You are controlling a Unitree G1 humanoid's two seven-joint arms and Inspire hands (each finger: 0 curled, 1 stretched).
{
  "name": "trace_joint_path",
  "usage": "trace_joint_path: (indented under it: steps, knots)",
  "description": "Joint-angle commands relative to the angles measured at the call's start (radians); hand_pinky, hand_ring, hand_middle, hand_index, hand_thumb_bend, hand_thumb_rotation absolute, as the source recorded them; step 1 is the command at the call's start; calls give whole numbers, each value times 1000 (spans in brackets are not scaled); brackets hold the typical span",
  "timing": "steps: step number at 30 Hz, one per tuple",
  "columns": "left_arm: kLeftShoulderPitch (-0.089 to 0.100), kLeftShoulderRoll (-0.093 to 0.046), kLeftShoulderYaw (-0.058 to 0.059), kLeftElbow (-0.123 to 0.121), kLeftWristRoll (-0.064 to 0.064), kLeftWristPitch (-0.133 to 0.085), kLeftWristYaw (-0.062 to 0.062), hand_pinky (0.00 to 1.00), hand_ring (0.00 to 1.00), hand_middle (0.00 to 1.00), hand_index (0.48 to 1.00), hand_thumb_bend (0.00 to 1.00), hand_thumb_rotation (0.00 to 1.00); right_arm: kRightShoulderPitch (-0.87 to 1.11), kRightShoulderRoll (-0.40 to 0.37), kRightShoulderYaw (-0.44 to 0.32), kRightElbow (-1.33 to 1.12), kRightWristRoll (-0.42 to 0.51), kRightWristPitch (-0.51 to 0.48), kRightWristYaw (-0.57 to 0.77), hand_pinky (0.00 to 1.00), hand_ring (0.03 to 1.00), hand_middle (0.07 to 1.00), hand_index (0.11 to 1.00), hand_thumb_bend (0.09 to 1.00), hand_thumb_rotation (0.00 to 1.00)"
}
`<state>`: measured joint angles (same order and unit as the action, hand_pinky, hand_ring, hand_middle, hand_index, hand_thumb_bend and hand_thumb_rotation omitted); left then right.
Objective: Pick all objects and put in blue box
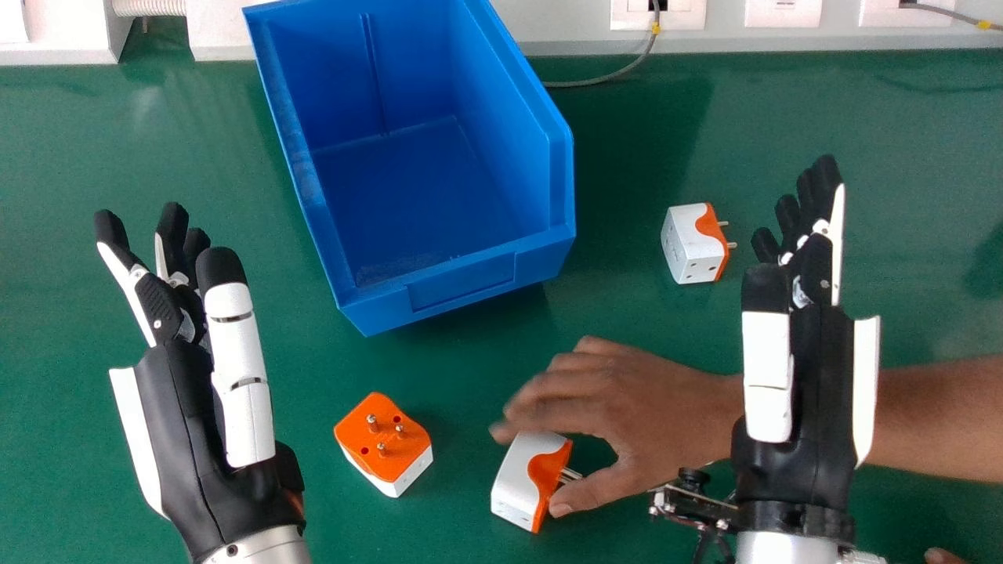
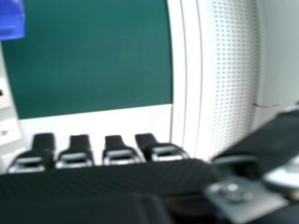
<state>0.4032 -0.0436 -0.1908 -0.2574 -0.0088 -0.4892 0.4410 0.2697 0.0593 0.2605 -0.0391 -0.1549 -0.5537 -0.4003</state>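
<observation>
Across the frame, a green table (image 1: 783, 102); at upper centre, a blue box (image 1: 462, 294), far end cut off. At left and right, the robot's left hand (image 1: 184, 423) and right hand (image 1: 819, 407), fingers extended, nothing held. At lower centre, a person's hand (image 1: 619, 399), forearm partly hidden, at a white-and-orange adapter (image 1: 517, 478). Apparently none boxed, three to go, counting an orange-topped adapter (image 1: 384, 446), lower left of centre, and a third adapter (image 1: 693, 247), right of centre.

White sockets (image 1: 782, 14) and a grey cable (image 1: 595, 82) edge the green table (image 1: 901, 157).
</observation>
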Motion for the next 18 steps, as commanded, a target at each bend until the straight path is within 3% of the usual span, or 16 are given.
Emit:
trace_joint_path:
  steps: [1,4,10,18]
  knots:
    - [-13,-98,-15,-29,14,-1,6,931,967,973,966,527,790,-9,67,-2,-25,0,-7,-1,947,986,992,985,604,918]
    - [-22,-99,-15,-27,19,4,7,931,966,973,965,527,790,-13,65,-2,-30,5,-2,5,946,985,992,985,603,919]
    - [-34,-103,-13,-27,15,4,10,926,964,972,959,525,799,-22,65,-7,-23,-1,-4,3,956,991,995,984,600,921]
    - [-38,-99,-12,-29,12,10,11,934,969,976,967,522,795,-28,64,-10,-21,-11,-4,-1,954,988,987,979,605,920]
